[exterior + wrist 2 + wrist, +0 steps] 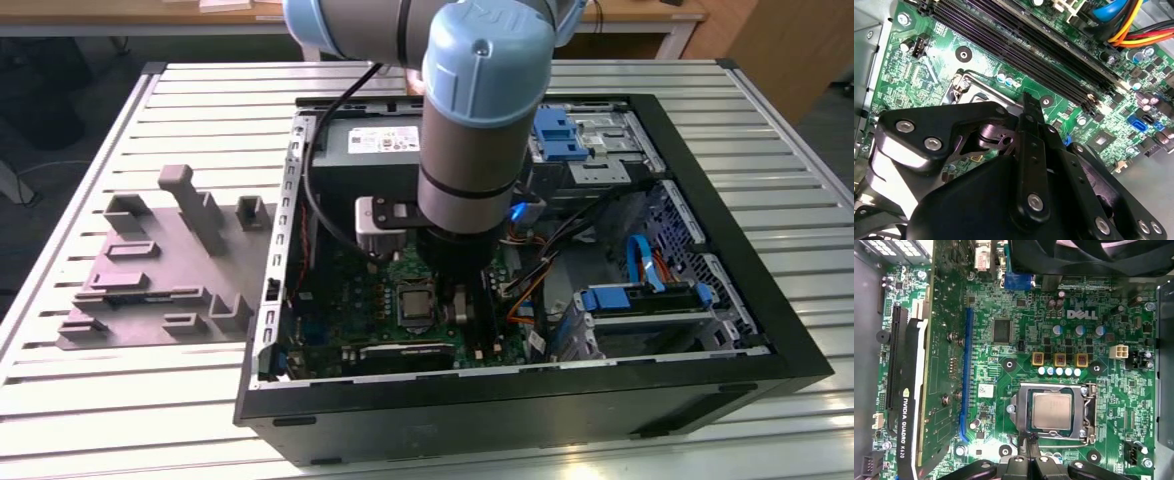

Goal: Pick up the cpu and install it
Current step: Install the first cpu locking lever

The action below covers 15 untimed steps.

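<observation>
The cpu [1052, 411], a small square chip with a silvery-grey top, lies flat inside the metal-framed socket [1089, 412] on the green motherboard [1019, 305]. My gripper [1030, 440] hangs just off one edge of the socket, with its fingertips together, shut, and nothing visible between them. In the second wrist view the black fingers [1027, 115] point down at the socket's corner [961, 82]. In the exterior view the gripper [462, 318] reaches into the open computer case [747, 300], just to the exterior view's right of the socket [411, 303].
A graphics card [910, 405] stands along one side of the board, and memory slots [1019, 40] run past the socket. A grey power supply box [374, 140], blue drive brackets [641, 297] and coloured cables [1126, 25] crowd the case. A grey fixture plate [160, 260] lies on the slatted table.
</observation>
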### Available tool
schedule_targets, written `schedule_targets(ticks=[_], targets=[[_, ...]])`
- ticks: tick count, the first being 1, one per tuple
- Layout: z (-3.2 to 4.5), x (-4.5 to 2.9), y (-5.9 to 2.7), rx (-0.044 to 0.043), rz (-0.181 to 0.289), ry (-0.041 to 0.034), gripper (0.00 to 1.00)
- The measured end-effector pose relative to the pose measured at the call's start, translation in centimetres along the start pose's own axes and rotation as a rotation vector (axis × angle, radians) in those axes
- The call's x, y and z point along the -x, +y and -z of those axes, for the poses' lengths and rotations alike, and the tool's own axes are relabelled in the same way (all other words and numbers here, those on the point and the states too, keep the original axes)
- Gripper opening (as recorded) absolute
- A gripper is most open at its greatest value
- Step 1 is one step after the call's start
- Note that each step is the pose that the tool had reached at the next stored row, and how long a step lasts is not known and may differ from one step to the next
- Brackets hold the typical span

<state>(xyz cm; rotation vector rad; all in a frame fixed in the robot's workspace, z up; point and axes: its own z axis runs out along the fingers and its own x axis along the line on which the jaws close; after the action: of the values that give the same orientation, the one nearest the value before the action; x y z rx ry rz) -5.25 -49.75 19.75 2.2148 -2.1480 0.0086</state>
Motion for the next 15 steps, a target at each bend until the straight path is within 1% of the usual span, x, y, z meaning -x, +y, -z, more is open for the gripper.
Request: schedule_targets(ticks=[15], targets=[[-0.37, 0.01, -0.01, -0.0007, 0.001, 0.0002, 0.11]])
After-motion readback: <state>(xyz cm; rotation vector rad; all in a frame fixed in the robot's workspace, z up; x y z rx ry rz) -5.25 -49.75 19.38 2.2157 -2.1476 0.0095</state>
